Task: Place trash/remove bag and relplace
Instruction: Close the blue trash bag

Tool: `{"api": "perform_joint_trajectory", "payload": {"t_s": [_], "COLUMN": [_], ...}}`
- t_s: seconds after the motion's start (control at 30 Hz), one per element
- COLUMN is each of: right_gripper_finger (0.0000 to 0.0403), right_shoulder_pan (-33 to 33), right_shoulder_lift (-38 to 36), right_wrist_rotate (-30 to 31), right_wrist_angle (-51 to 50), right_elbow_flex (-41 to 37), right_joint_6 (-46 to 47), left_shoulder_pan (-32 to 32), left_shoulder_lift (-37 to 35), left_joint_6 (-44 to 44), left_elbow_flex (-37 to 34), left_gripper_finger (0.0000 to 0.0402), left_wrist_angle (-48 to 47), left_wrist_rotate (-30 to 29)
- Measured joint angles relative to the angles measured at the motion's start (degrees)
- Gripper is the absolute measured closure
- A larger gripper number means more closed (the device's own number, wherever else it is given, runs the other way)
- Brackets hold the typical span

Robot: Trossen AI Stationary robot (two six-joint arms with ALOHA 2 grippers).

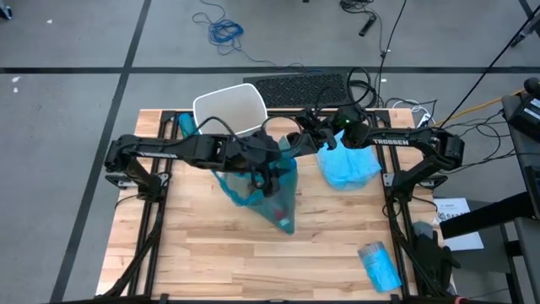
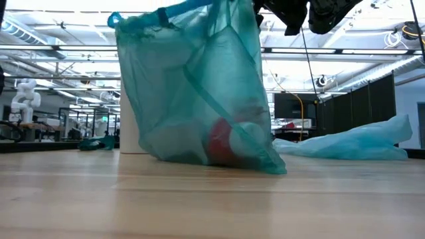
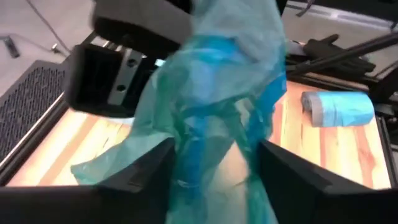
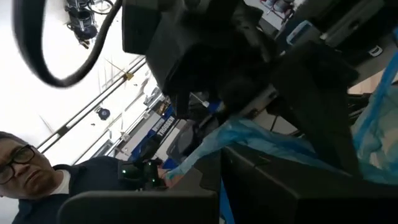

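1. My left gripper (image 3: 214,165) stands spread around the gathered neck of the teal bag (image 1: 268,190), mid-table in front of the white bin (image 1: 229,110).
2. My right gripper (image 1: 297,135) is pressed together on the bag's top edge.
3. The film is soft and slippery (trash (image 2: 229,143) weighs the bottom), so I'd grip the bunched neck.

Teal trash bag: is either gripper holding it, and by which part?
Both: right gripper grips the teal trash bag at its gathered top; left gripper has its neck between its jaws.
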Motion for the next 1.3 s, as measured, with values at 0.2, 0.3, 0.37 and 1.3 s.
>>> {"api": "perform_joint_trajectory", "payload": {"t_s": [0.2, 0.3, 0.37, 1.3], "right_gripper_finger": [0.0398, 0.0378, 0.0357, 0.0310], "right_shoulder_pan": [-1.1, -2.4, -3.3, -1.8], "right_shoulder_lift": [0.0, 0.0, 0.0, 0.0], "right_wrist_rotate": [-0.2, -0.3, -0.2, 7.2], "right_wrist_angle": [-0.3, -0.3, -0.1, 14.2], "right_elbow_flex": [0.0, 0.0, -0.3, -6.6], "right_joint_6": [-1.3, -1.4, -1.4, 5.5], "left_shoulder_pan": [0.0, 0.0, 0.0, 1.7], "left_shoulder_lift": [-0.3, -0.6, -0.8, -3.3], "left_joint_6": [-1.9, -2.0, -2.0, -2.0], "left_elbow_flex": [0.0, 0.0, 0.0, 0.0], "left_gripper_finger": [0.0375, 0.0392, 0.0398, 0.0401], "left_wrist_angle": [-1.2, -1.3, -1.2, -0.4], "left_wrist_rotate": [-0.7, -0.9, -0.9, 2.2]}}
